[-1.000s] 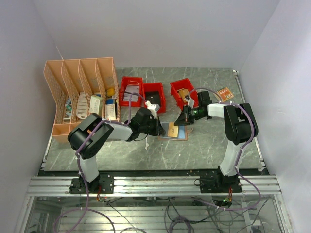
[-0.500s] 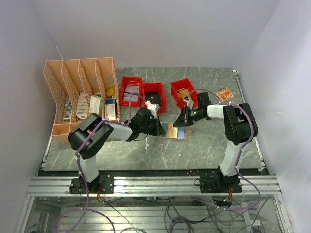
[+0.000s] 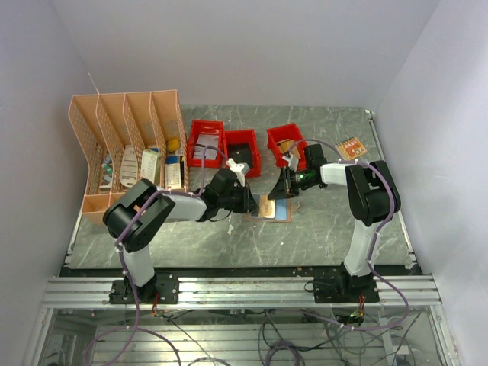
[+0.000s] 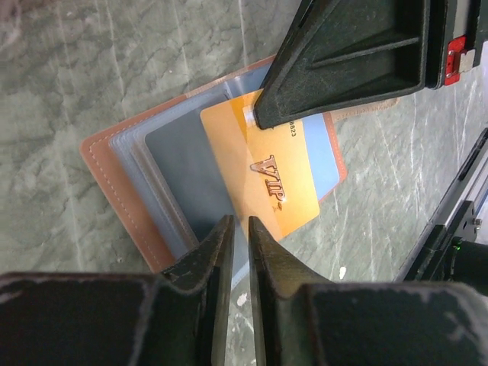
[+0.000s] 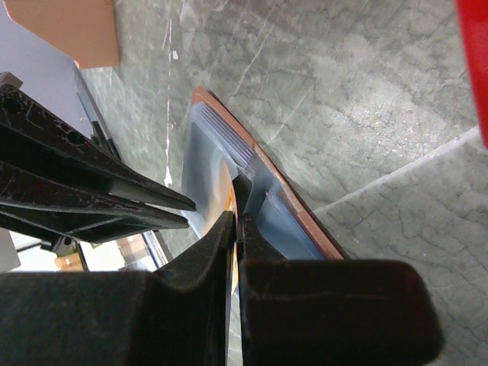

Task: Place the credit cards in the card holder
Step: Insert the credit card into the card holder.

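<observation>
Credit cards (image 4: 263,164) lie on the open card holder (image 4: 103,164), which rests flat on the table (image 3: 320,221) between the 2 arms: a gold card (image 4: 271,194) on top, a light blue card (image 4: 324,156) under it. The right gripper (image 5: 236,221) is pinched tight on the gold card's edge. The left gripper (image 4: 236,229) shows only a slit between its fingers at the clear sleeves (image 4: 175,164); we cannot tell if it grips one. To do this well, we judge that 1 sleeve mouth should be held open, the card's edge squared to it, and the slide made low and slow so the holder does not skid. Behind, the left red bin (image 3: 206,142) holds pale papers, the middle red bin (image 3: 242,150) something dark, the right red bin (image 3: 288,143) a tan item. The peach organizer (image 3: 164,114) has 4 slots with assorted items
</observation>
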Controlling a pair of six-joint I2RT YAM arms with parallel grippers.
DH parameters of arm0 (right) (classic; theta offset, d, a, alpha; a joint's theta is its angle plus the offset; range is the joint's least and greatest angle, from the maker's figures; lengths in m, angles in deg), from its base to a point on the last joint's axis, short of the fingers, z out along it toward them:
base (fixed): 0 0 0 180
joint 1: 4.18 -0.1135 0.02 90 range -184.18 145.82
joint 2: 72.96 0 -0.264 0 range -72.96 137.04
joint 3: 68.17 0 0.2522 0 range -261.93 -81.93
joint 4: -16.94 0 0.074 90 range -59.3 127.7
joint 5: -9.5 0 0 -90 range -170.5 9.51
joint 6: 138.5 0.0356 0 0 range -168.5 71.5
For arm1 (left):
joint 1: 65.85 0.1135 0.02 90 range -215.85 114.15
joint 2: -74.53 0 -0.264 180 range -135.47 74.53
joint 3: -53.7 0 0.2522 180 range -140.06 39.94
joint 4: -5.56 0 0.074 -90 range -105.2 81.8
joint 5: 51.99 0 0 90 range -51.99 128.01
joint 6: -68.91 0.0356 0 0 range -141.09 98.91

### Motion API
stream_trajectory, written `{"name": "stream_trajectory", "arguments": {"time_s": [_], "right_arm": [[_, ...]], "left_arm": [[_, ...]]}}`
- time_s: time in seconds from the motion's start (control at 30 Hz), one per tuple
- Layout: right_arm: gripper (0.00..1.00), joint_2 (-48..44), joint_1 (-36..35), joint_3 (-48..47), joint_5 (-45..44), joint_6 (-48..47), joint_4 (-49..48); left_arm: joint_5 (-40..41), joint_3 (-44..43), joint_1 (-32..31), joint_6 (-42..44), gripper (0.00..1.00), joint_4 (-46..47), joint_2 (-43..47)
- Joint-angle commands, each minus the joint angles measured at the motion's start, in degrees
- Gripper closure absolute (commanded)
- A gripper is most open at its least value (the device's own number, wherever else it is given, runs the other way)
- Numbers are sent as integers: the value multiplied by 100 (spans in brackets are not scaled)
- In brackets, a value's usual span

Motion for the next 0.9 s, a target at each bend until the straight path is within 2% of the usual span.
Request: {"name": "stream_trajectory", "arguments": {"time_s": [0.0,0.17,0.33,0.87], "right_arm": [[97,169,-73,-15,-151,-120,97],[97,206,-74,-24,-156,-120,106],[96,215,-73,-26,-148,-120,112],[96,387,-75,-53,-149,-146,150]], "left_arm": [[364,-65,-158,-290,74,-382,511],[1264,-446,-732,-637,71,-730,632],[2285,-1128,-1275,-754,72,-1465,233],[4454,-3295,-2144,-641,72,-3582,-1230]]}}
